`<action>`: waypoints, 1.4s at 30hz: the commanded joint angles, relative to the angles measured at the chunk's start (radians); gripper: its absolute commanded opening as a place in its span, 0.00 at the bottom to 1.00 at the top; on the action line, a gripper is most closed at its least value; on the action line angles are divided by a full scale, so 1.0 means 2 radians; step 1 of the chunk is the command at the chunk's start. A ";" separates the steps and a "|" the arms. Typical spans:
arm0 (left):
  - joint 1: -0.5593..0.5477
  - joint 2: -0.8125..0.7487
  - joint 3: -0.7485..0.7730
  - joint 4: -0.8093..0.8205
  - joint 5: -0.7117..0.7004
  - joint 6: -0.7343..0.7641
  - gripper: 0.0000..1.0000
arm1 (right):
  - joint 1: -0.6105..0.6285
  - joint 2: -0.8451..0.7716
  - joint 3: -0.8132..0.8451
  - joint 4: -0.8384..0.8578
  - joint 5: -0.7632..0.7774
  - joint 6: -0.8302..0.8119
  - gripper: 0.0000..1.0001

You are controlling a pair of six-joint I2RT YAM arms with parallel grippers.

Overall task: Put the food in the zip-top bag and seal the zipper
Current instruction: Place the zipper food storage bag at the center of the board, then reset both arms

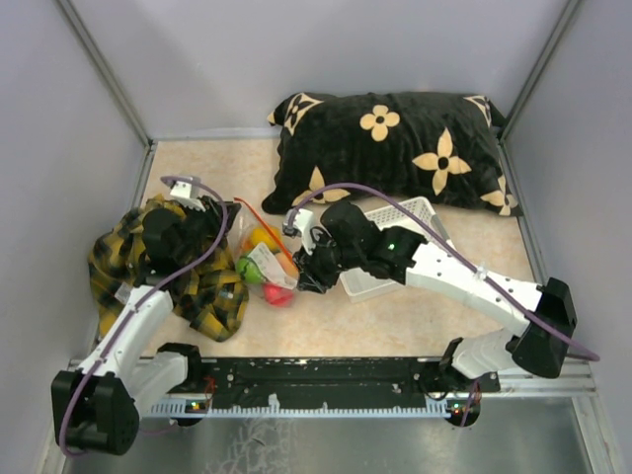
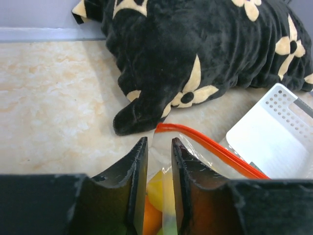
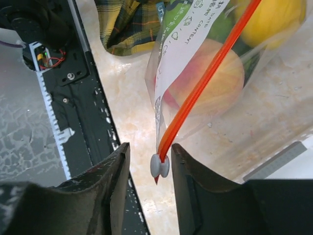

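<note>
The clear zip-top bag [image 1: 265, 265] lies between my arms with the food inside: yellow [image 1: 262, 239], green [image 1: 247, 269] and red [image 1: 279, 294] toy fruits show. The right wrist view shows a peach fruit [image 3: 215, 78] and the yellow one [image 3: 274, 17] through the plastic. The red-orange zipper [image 3: 205, 81] runs along the bag's edge and also shows in the left wrist view [image 2: 210, 144]. My left gripper [image 2: 159, 142] is opening at the bag's clear corner beside the zipper's far end. My right gripper [image 3: 150, 149] is open, its jaws on either side of the white slider [image 3: 160, 166] without touching it.
A white lattice basket [image 1: 415, 212] sits right of the bag, partly under my right arm. A black flowered pillow [image 1: 395, 148] lies at the back. A yellow plaid cloth [image 1: 118, 257] lies under my left arm. The black base rail [image 3: 73, 98] is well away from the slider.
</note>
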 commanded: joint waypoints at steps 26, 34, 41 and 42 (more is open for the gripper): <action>0.001 -0.132 0.084 -0.195 -0.122 -0.146 0.81 | -0.137 -0.195 -0.121 0.077 0.363 0.115 0.74; 0.002 -0.228 0.150 -0.366 -0.163 -0.052 0.95 | -0.217 -0.278 -0.172 0.061 0.471 0.174 0.79; 0.001 -0.363 0.105 -0.355 -0.247 0.008 1.00 | -0.216 -0.440 -0.265 0.140 0.523 0.171 0.80; 0.001 -0.377 0.095 -0.348 -0.260 0.008 1.00 | -0.217 -0.465 -0.275 0.148 0.526 0.173 0.80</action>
